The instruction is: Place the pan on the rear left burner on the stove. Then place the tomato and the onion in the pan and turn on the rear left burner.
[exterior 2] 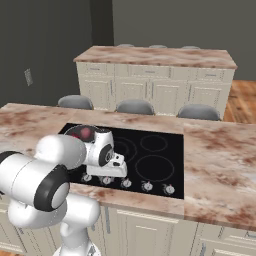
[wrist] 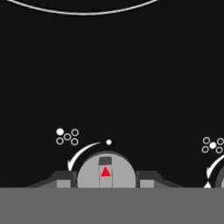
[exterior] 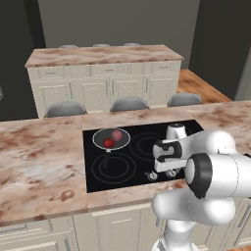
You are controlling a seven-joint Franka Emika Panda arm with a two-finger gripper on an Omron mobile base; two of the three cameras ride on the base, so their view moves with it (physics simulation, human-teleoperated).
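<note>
The pan (exterior: 103, 134) sits at the rear left of the stove (exterior: 142, 127), covering the rear left burner's ring. Inside it lie the tomato (exterior: 109, 142) and, just behind it, the onion (exterior: 117, 135). In the right base view my arm hides most of the pan (exterior 2: 75, 131); the tomato (exterior 2: 86, 133) peeks out. My gripper (exterior: 153, 175) (exterior 2: 105, 176) is down at the front knob row. In the hand view the gripper (wrist: 106, 181) stands open, a fingertip close on each side of a silver knob (wrist: 106, 168) whose red pointer faces up.
More silver knobs (exterior 2: 146, 186) run along the stove's front edge to the right. Marble counter (exterior: 39, 157) surrounds the cooktop, with grey stools (exterior: 128, 104) behind it and an island (exterior: 103, 73) farther back.
</note>
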